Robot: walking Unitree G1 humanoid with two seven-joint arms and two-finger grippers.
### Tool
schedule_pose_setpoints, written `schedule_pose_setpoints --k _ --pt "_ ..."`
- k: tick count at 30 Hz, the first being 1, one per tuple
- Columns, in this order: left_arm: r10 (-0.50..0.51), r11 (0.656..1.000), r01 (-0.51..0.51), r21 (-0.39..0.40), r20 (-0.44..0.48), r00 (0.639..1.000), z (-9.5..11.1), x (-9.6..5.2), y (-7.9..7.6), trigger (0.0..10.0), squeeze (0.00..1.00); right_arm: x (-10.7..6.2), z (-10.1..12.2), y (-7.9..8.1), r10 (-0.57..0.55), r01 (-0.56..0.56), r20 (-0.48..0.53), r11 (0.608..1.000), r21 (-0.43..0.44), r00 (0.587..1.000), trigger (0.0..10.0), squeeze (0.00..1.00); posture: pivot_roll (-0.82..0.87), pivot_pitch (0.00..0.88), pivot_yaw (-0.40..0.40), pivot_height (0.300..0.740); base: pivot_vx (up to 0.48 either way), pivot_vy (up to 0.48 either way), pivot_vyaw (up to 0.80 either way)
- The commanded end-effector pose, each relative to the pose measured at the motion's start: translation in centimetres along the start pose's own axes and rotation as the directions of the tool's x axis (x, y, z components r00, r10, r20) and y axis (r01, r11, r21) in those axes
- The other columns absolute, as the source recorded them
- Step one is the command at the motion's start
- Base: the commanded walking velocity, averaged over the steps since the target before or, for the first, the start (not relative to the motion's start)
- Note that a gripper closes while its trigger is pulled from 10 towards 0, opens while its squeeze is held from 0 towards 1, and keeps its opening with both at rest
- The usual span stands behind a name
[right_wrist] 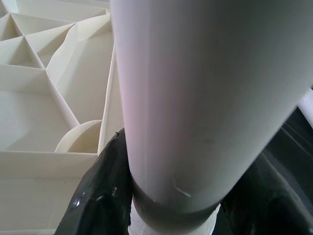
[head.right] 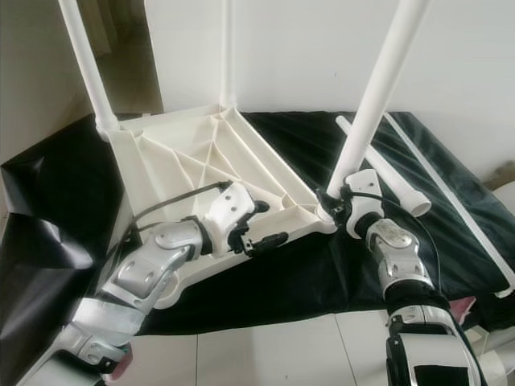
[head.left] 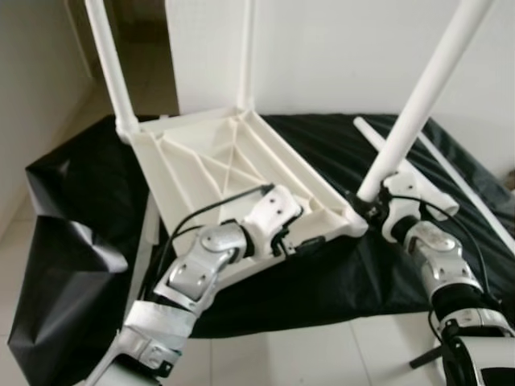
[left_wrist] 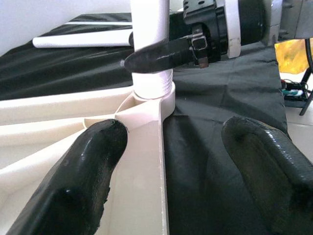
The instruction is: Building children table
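**Robot holds a table leg in the corner of an upside-down table**

A white plastic table top (head.left: 217, 169) lies upside down on a black cloth (head.left: 72, 209). Its underside has thin ribs that cross like a web. Two round white legs stand up at the far corners.

The right gripper (head.left: 372, 203) is closed around a third leg (head.left: 418, 104), low down where that leg goes into the near corner socket. The right wrist view shows this from very near: a smooth fat white tube with black fingers (right_wrist: 100, 196) hugging both sides.

The left gripper (head.left: 302, 241) rests at the table top's near edge. The left wrist view shows its two black bumpy fingers (left_wrist: 78, 186) spread apart, one on the plastic and one over the cloth.

Another loose white leg (head.left: 406, 165) lies on the cloth.
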State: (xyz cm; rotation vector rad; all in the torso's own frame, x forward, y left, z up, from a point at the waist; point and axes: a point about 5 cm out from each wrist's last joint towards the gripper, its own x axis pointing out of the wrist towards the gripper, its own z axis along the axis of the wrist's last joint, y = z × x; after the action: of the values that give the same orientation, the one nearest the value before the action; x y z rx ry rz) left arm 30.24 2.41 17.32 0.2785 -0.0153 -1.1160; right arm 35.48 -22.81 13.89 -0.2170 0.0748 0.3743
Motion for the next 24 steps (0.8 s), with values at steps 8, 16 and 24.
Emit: schedule_pose_setpoints --k 8,16,24 --pt "0.023 1.000 -0.023 -0.008 -0.001 1.000 -0.1 -0.3 0.2 10.0 0.00 -0.4 -3.7 1.0 0.037 0.001 -0.152 0.970 0.243 0.988 10.0 0.00 0.06 0.000 -0.032 0.740 0.000 0.000 0.00" --pt "0.017 1.000 -0.017 -0.006 0.001 1.000 -0.1 -0.3 0.1 10.0 0.00 0.7 -2.8 0.8 0.039 0.030 -0.222 0.954 0.298 0.974 10.0 0.00 0.06 0.000 -0.026 0.740 0.000 0.000 0.00" --pt "0.019 1.000 -0.019 -0.011 0.005 1.000 0.0 -0.2 0.1 10.0 0.00 1.7 -2.2 1.0 0.070 0.026 -0.302 0.953 0.302 0.951 10.0 0.00 0.06 0.000 -0.033 0.740 0.000 0.000 0.00"
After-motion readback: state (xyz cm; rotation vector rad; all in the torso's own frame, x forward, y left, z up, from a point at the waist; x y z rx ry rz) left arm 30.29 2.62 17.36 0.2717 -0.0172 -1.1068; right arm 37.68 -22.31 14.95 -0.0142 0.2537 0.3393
